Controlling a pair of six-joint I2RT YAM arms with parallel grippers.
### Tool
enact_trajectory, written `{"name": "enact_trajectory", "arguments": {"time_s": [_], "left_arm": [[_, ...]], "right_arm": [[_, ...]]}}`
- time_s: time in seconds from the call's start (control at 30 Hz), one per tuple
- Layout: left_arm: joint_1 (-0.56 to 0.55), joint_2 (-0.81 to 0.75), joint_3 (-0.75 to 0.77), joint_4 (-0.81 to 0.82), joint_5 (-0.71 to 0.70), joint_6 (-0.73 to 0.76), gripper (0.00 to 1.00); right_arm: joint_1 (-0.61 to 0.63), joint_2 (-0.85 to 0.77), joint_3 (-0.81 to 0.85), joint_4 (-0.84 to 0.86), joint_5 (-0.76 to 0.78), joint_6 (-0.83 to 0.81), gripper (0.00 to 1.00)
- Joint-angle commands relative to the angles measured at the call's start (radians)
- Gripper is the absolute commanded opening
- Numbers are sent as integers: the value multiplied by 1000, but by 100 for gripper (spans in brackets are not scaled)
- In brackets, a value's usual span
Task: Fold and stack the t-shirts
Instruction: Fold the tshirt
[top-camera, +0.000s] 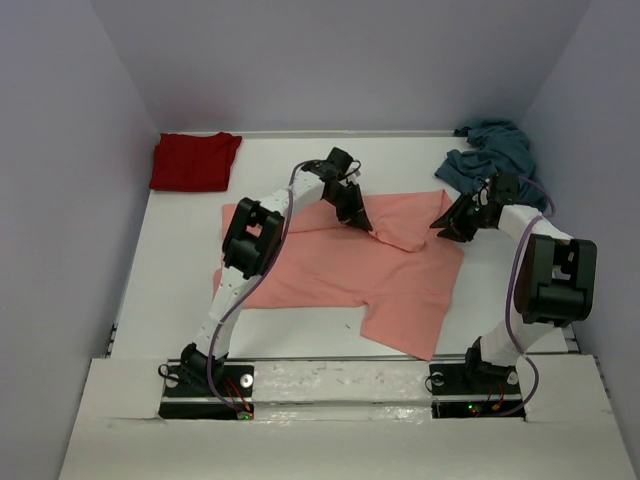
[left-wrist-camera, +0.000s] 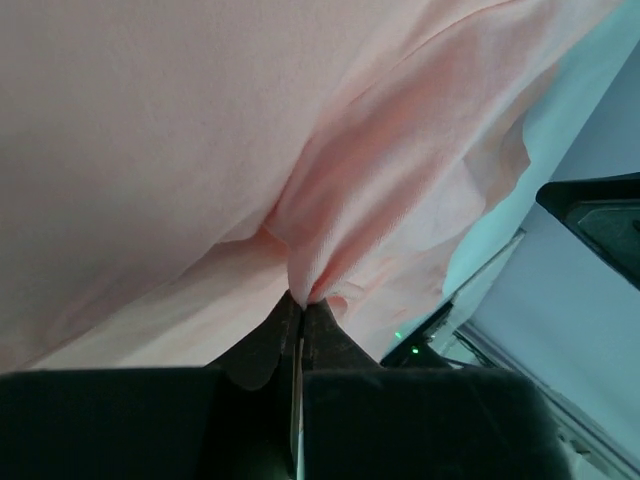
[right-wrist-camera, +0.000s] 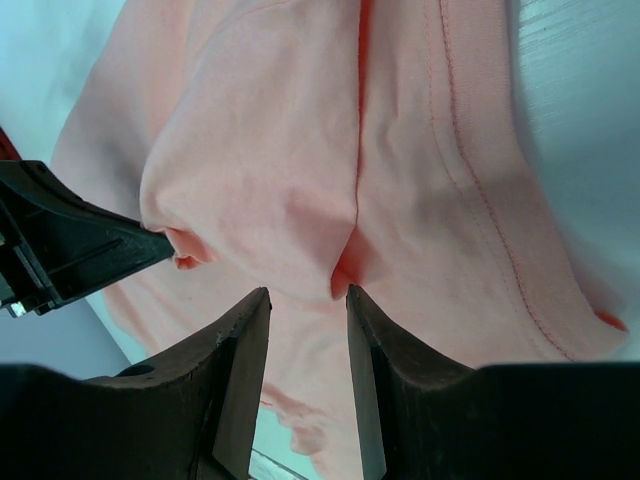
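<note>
The salmon-pink t-shirt (top-camera: 340, 265) lies spread over the middle of the table, with its far edge folded over. My left gripper (top-camera: 362, 219) is shut on a pinch of that pink cloth (left-wrist-camera: 320, 270) near the fold. My right gripper (top-camera: 447, 224) is open at the shirt's far right edge, its fingers (right-wrist-camera: 250, 330) just above a fold of pink cloth (right-wrist-camera: 300, 210) and holding nothing. The dark red t-shirt (top-camera: 194, 160) lies folded at the far left corner. The teal-blue t-shirt (top-camera: 490, 152) lies crumpled at the far right corner.
The white table (top-camera: 180, 290) is walled by pale panels on three sides. The left gripper's fingers show in the right wrist view (right-wrist-camera: 70, 245) at the left. The arm bases (top-camera: 205, 385) sit at the near edge.
</note>
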Motion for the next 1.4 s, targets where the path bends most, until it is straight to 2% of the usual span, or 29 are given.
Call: {"name": "enact_trajectory", "arguments": {"time_s": [0.0,0.03,0.1,0.23,0.5,0.97,1.37], "left_arm": [[-19,-65,-36,54,124,-55,19],[-22,-72,-33,84,144,-63,57],[-28,-95,-33,140,165,-89,99],[-25,-141,-47,197,158,-130,99],[-7,-209,-81,231,101,-77,99],[64,-229,-84,163,89,2,99],[151,-210,-127,111,29,121,99]], "right_arm": [[-7,-7,-3,28,-23,-2,43],[-7,-9,-6,28,-24,-2,43],[-7,-10,-17,30,-23,-6,43],[-7,-7,-41,31,-12,-14,43],[-7,5,-109,96,-35,10,43],[20,65,-203,320,-88,119,44],[71,51,-175,343,-82,196,45]]}}
